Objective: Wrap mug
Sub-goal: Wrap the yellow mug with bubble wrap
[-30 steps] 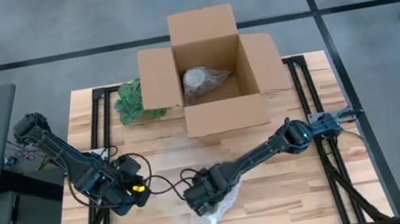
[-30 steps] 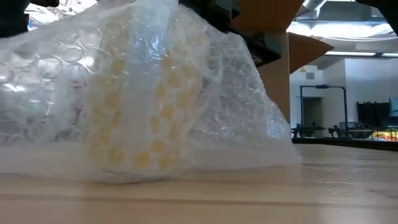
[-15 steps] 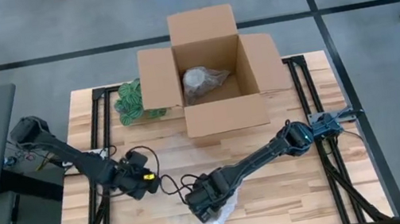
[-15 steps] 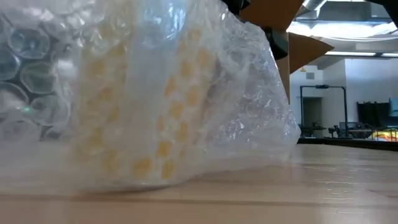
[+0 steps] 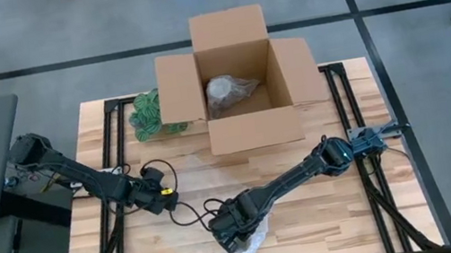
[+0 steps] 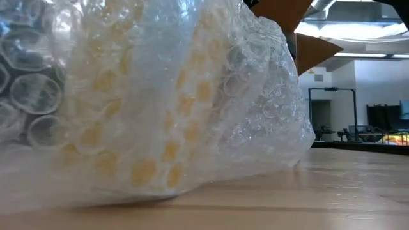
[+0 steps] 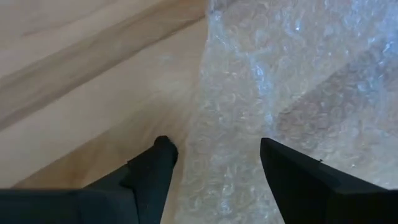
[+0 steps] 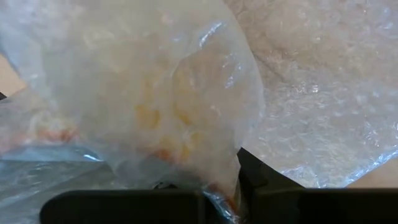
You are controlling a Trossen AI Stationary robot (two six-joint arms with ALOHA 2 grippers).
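The mug (image 6: 147,128), yellow-dotted, shows through clear bubble wrap (image 6: 255,96) bundled around it and rests on the wooden table near the front edge. My right gripper (image 5: 229,233) is shut on that bundle (image 5: 244,246); its wrist view shows the mug (image 8: 168,118) as a yellow blur inside the wrap. The rest of the wrap sheet (image 5: 203,183) lies flat toward the table's middle. My left gripper (image 7: 216,149) stands open at the sheet's left edge (image 7: 205,124), one finger over bare wood and one over the wrap. My right gripper pinches the gathered bubble wrap (image 8: 214,177) at the mug's side between its two fingers, several layers. The fingers come slanting down from the table's far right. The bundle's underside rests on the table. Whether my left gripper's fingertips (image 7: 163,148) touch the sheet, I cannot tell.
An open cardboard box (image 5: 245,132) stands at the table's far middle with a wrapped item (image 5: 227,92) inside. A green bundle (image 5: 148,113) lies left of the box. A cable (image 5: 189,212) runs between the two grippers. Bare wood lies at the near right.
My left gripper has moved toward the table's right and far side, up to the wrap sheet's left edge. My right gripper has shifted the wrapped mug a little toward the near edge; the bundle has come closer to the low camera.
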